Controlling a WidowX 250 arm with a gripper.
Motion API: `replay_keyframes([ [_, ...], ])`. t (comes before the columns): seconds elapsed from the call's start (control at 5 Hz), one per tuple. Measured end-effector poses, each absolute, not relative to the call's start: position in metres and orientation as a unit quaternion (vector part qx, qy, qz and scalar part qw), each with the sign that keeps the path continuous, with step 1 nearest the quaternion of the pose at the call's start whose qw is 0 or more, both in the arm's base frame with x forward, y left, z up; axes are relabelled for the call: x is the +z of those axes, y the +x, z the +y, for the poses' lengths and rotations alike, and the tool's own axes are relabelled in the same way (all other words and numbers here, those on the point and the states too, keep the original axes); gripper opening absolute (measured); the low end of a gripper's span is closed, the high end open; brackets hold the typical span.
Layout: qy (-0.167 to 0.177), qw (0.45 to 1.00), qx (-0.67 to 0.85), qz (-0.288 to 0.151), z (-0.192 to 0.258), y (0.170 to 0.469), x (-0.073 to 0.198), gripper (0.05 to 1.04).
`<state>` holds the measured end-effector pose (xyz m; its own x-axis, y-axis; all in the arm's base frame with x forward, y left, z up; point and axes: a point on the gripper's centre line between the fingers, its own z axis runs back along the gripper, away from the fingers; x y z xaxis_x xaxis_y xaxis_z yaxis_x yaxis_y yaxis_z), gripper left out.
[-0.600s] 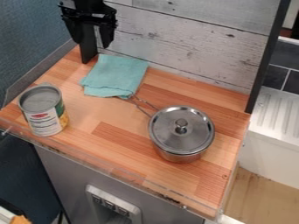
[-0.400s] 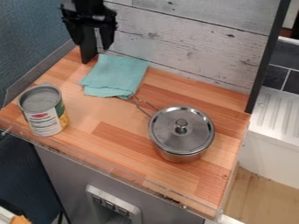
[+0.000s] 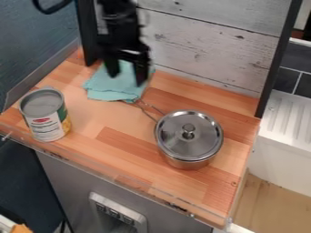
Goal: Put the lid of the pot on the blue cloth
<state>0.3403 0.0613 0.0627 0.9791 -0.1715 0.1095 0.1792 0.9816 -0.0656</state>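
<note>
One swing nearer the pot (image 3: 185,163) than before, now hangs above the blue cloth (image 3: 109,91) with the claw (image 3: 127,79) wide and empty, and likely must travel on to grasp the lid (image 3: 175,142), seated on the pot.

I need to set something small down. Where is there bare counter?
The widest bare patch of counter lies between the can and the pot. Another runs behind the pot, along the plank wall. It is crowded at the cloth: the tool hangs over it, and the pot's handle reaches its near corner.
</note>
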Motion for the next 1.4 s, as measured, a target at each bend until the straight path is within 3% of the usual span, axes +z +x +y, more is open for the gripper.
replay_keyframes([
  [0.4,-0.036,0.969,-0.238,-0.05,-0.017,0.305,0.051,0.999],
  [1.0,-0.009,0.956,-0.289,-0.049,-0.047,0.302,0.026,1.0],
  [1.2,-0.011,0.954,-0.294,-0.054,-0.054,0.308,0.026,0.952],
  [1.4,-0.011,0.954,-0.294,-0.058,-0.056,0.312,0.026,0.701],
])
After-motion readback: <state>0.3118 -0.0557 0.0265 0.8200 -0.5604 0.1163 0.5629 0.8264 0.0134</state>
